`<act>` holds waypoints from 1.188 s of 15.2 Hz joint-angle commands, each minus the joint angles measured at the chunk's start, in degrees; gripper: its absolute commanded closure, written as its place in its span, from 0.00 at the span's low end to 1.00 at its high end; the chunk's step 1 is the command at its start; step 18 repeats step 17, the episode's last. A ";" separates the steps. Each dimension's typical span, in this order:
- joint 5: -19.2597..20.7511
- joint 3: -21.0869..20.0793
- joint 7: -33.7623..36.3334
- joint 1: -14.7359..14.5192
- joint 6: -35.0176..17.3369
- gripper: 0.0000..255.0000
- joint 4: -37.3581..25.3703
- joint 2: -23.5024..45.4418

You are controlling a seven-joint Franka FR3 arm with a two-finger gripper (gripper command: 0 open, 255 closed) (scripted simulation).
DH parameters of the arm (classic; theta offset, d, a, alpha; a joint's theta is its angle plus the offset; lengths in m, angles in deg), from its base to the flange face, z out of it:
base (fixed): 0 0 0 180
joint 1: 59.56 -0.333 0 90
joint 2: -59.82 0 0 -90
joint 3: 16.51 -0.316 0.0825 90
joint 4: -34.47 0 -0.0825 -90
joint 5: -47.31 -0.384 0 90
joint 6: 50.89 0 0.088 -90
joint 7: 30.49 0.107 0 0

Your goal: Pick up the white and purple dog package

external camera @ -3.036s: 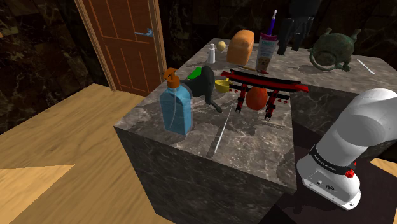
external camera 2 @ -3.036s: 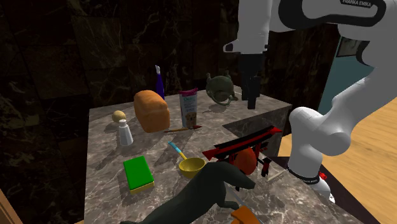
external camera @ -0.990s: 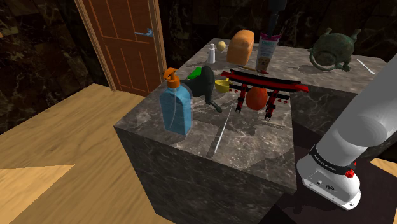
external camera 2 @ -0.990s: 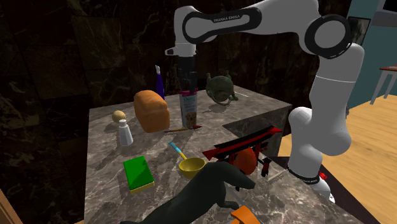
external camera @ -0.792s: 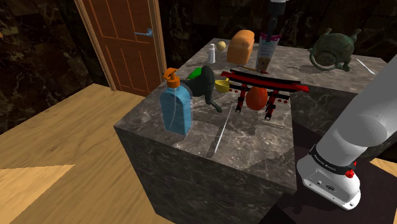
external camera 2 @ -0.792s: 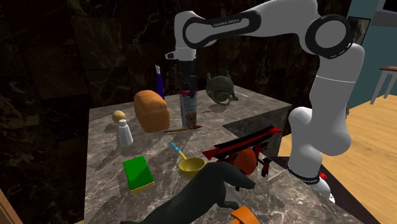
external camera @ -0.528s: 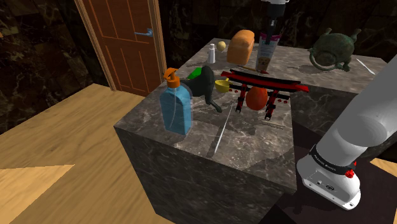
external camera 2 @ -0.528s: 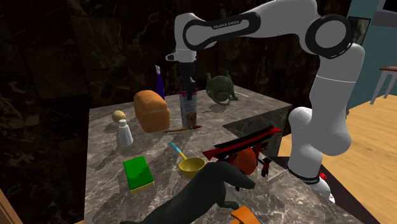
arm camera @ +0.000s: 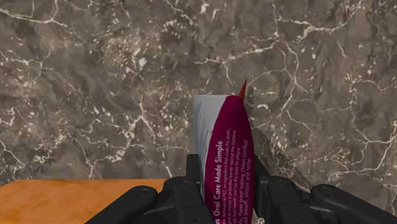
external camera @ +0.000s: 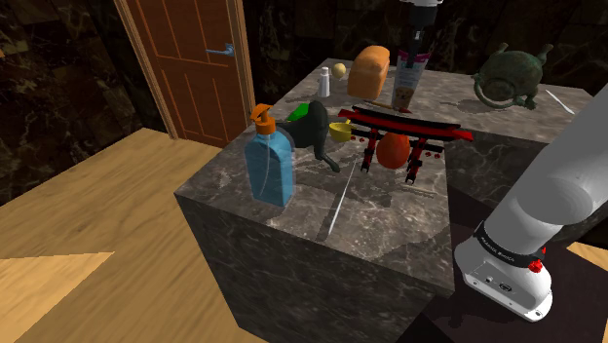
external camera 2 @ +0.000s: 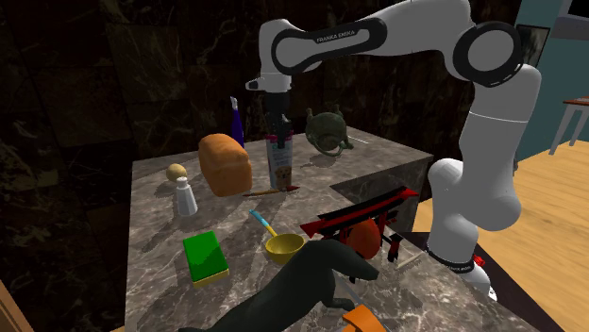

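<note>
At the counter's [external camera: 390, 214] far end, near a loaf of bread [external camera: 370, 70], the white and purple package [arm camera: 229, 153] stands upright. The tool [arm camera: 227, 167] clasps its top edge between both fingers. The grasp looks made; lifting remains.

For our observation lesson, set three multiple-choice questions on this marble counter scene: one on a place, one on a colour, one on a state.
1. What stands closest to the dog package on the second exterior view's left?
A. bread loaf
B. green sponge
C. teapot

2. What colour is the cap of the spray bottle?
A. white
B. orange
C. purple

3. How is the hand?
A. open above the package
B. shut on nothing
C. shut on the package's top

Answers: 1 A, the loaf stands just beside it. 2 B, an orange cap tops the blue bottle. 3 C, the wrist view shows both fingers pressed against its sides.
</note>
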 commanded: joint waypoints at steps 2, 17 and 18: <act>-0.04 -0.05 0.00 -0.04 1.53 1.00 -1.52 0.09; -0.76 0.09 -0.70 0.00 12.00 1.00 -13.68 1.89; -0.76 0.09 -0.70 0.00 12.00 1.00 -13.68 1.89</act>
